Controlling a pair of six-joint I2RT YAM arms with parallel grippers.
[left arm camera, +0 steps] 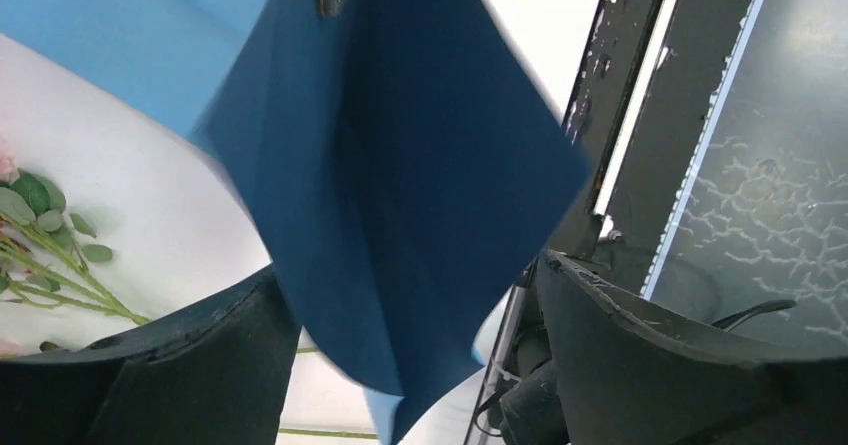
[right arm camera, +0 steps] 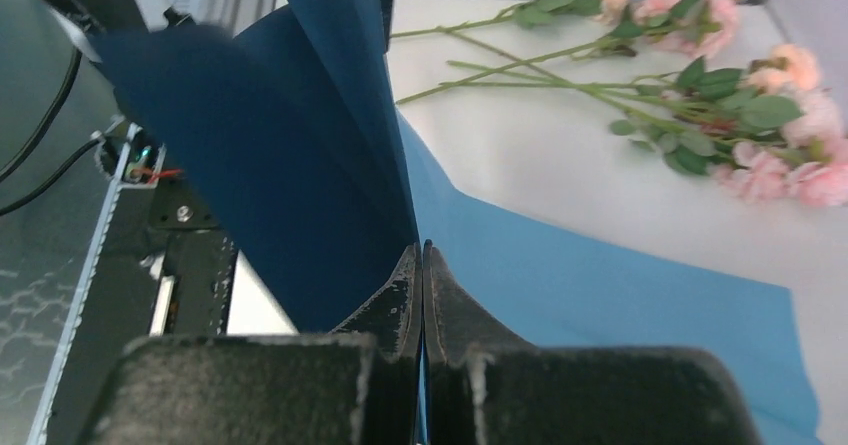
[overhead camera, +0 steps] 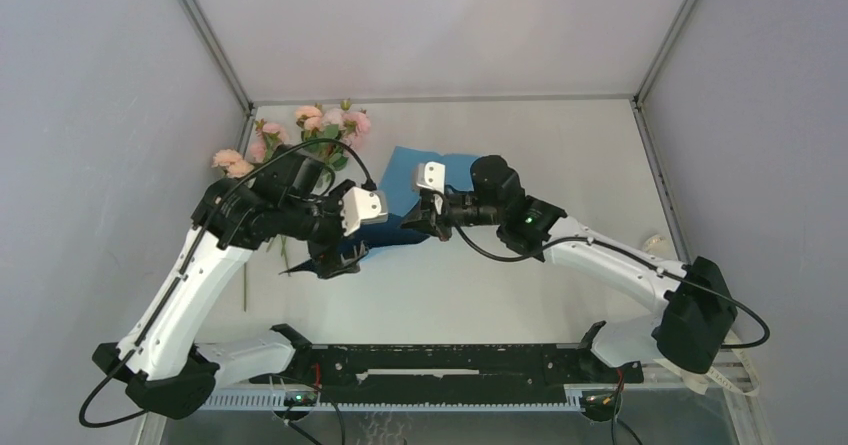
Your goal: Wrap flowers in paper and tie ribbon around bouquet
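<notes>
The paper point(overhead camera: 412, 179) is lifted at the middle of the table, light blue on one face and navy on the other. My right gripper point(right arm camera: 421, 257) is shut on a fold of it, and a blue sliver shows between its fingers. From there the navy face point(right arm camera: 300, 155) rises to the left and the light-blue face point(right arm camera: 610, 285) spreads right. My left gripper point(left arm camera: 420, 365) is open, with a loose navy corner of the paper point(left arm camera: 400, 195) hanging between its fingers. The flowers point(overhead camera: 305, 130), pale pink roses on green stems, lie loose at the back left. A thin cream ribbon point(overhead camera: 656, 242) lies by the right wall.
Grey walls close in the table on the left, back and right. A black rail point(overhead camera: 450, 360) with cables runs along the near edge between the arm bases. Both arms reach toward the middle, with their wrists close together above the paper.
</notes>
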